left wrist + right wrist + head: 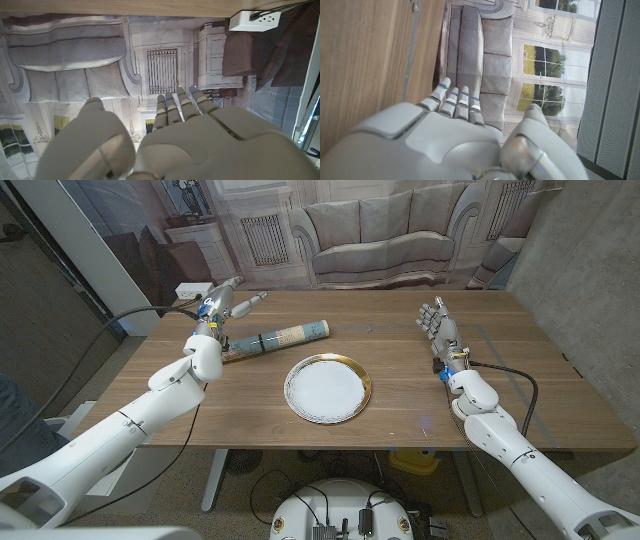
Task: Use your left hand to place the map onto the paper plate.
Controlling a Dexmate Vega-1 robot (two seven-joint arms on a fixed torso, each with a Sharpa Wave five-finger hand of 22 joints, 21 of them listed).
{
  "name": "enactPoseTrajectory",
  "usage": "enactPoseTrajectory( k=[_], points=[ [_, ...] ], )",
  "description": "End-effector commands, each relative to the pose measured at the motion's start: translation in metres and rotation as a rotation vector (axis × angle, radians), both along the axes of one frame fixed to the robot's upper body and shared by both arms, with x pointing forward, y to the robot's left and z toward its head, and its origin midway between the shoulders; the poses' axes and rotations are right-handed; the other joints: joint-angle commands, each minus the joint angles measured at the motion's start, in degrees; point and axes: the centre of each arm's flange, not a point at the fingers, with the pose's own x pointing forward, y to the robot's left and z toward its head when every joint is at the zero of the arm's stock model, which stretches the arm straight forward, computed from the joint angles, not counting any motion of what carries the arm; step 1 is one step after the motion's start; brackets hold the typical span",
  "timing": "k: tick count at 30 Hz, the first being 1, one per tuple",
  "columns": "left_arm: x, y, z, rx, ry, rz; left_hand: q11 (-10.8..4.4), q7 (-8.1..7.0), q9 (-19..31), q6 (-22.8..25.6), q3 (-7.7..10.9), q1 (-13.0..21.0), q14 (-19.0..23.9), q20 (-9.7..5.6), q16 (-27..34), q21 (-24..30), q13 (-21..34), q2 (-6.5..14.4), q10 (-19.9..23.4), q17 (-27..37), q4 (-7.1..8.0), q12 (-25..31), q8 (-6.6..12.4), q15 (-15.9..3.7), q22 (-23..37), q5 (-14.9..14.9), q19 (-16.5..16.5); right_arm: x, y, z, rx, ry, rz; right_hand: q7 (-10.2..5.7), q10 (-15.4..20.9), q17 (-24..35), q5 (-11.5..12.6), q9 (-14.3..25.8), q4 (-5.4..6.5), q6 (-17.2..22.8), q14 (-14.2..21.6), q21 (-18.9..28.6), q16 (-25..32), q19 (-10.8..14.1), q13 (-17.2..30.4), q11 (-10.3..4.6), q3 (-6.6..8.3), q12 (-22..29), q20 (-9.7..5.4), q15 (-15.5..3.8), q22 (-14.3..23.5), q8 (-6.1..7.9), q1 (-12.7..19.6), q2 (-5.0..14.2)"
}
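The left hand (222, 304) is raised at the counter's far left corner, fingers stretched out and apart, holding nothing. Just beside and below it, the rolled map (272, 340) lies on the wooden counter (400, 400), with the paper plate (328, 388) near the map's right end. The right hand (437, 322) stands open on the other side, fingers up, well apart from the plate.

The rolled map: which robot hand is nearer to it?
Left. The left robot hand is raised just beyond the rolled map, near its left end; the right robot hand is far across the table.
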Motion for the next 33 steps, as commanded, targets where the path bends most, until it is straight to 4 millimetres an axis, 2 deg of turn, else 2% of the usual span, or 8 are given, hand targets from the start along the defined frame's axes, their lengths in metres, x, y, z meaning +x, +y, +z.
enactPoseTrajectory(
  k=[1,24,33],
  points=[
    [-0.002,0.006,0.003,0.015,0.053,0.031,-0.16,-0.09,0.25,0.77,-0.12,0.62,0.47,-2.77,-0.05,-0.32,0.1,-0.05,0.79,0.21,-0.32,0.06,-0.14,-0.95,0.31,0.53,0.25,-0.002,0.004,0.002,-0.011,0.008,0.005,0.0,0.21,0.08,-0.16,0.06,-0.27,0.7,0.31,-0.39,-0.01,0.4,0.15,0.05,0.09,0.06,-1.81,0.08,0.14,0.25,0.05,0.08],
    [-0.002,0.006,0.016,0.082,0.117,0.062,0.13,0.12,0.26,0.85,-0.35,1.11,0.64,-2.56,-0.15,-0.66,0.12,-0.23,1.07,0.2,-0.58,-0.1,-0.38,-0.85,0.33,0.79,0.3,-0.011,0.01,0.014,-0.036,0.009,-0.006,0.1,0.17,0.07,-0.17,0.07,-0.45,0.55,0.36,-0.87,-0.06,0.7,0.16,0.01,0.07,-0.05,-1.8,0.11,0.16,0.12,0.19,0.16],
    [-0.001,0.007,0.02,0.086,0.147,0.069,-0.05,0.19,0.28,0.28,-0.57,1.39,-0.32,-2.3,-0.55,-1.34,0.13,-0.35,-0.08,0.22,-0.72,-0.71,-0.77,-0.36,0.35,0.97,-0.77,-0.013,0.01,0.017,-0.03,0.011,-0.01,0.2,0.2,0.06,-0.18,0.07,-0.52,0.56,0.41,-1.02,-0.07,0.9,0.16,0.07,0.05,-0.08,-1.82,0.0,0.18,0.1,0.23,0.19]
  ],
)
